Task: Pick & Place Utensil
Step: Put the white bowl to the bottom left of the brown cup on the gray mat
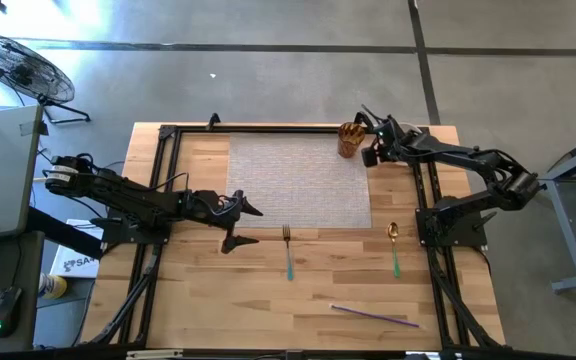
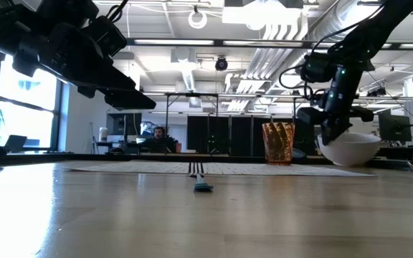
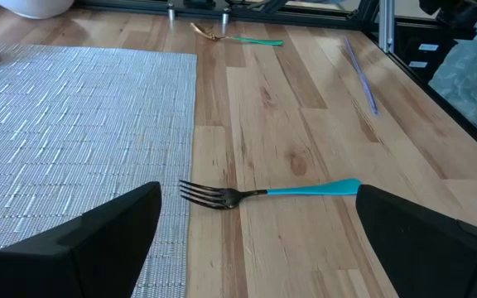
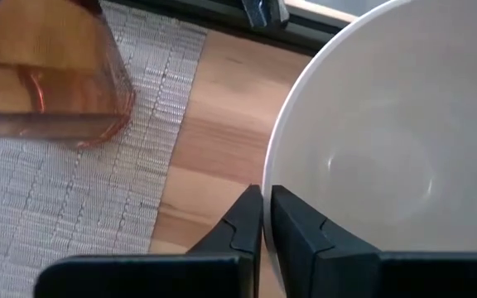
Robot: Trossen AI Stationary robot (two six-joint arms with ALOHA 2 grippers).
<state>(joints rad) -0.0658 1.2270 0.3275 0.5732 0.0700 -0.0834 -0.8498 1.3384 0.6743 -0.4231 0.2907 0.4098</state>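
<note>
A fork with a teal handle point(image 1: 288, 250) point(image 3: 267, 193) lies flat on the wood just off the near edge of the grey placemat point(image 1: 298, 180), tines toward the mat. My left gripper point(image 1: 243, 227) point(image 3: 259, 240) hovers open to the fork's left, one finger on either side of it in the wrist view, touching nothing. A spoon with a teal handle point(image 1: 394, 245) lies further right. My right gripper point(image 4: 262, 211) is shut on a white bowl point(image 2: 348, 149) point(image 4: 387, 165) by the mat's far right corner, beside an amber cup point(image 1: 349, 138) point(image 4: 48, 66). My right gripper pinches the white bowl's rim point(image 4: 265, 178), one finger inside the bowl and one outside. The fingers come from above, pointing down. The bowl stays upright; whether its base rests on the table or hangs just above it, I cannot tell.
A thin purple stick point(image 1: 373, 316) point(image 3: 360, 62) lies near the table's near right edge. Black frame rails point(image 1: 163, 180) run along the left, far and right sides of the work area. Bare wood lies between the fork and the spoon.
</note>
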